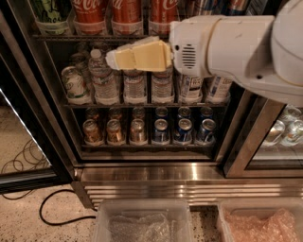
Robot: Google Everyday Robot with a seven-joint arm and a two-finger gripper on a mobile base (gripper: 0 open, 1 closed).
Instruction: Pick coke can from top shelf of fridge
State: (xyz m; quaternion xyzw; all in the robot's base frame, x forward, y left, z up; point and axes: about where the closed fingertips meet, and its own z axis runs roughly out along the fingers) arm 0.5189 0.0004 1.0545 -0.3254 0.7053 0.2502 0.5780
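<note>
Your gripper (116,59) sits in the upper middle of the frame, pointing left at the end of the white arm (236,47) that comes in from the upper right. It is in front of the open fridge (42,104), just below the top shelf (71,37) and level with the caps of the water bottles (102,78) on the rack beneath. You cannot tell from this view whether it is released or clenched, and you can see nothing held in it. The coke can (126,14) stands upright on the top shelf, directly above the gripper and apart from it. It is the middle one of three red cans in a row along the top edge of the frame, their upper parts cut off by that edge. A green can (49,12) stands to their left on the same shelf. Below the water bottles you see a rack of gold cans (113,132) on the left and blue cans (182,131) on the right. Under that comes the steel slatted base (189,189). A black cable (57,212) lies on the floor at the lower left. Two clear bins (142,208) stand along the bottom edge, with crumpled plastic inside.
</note>
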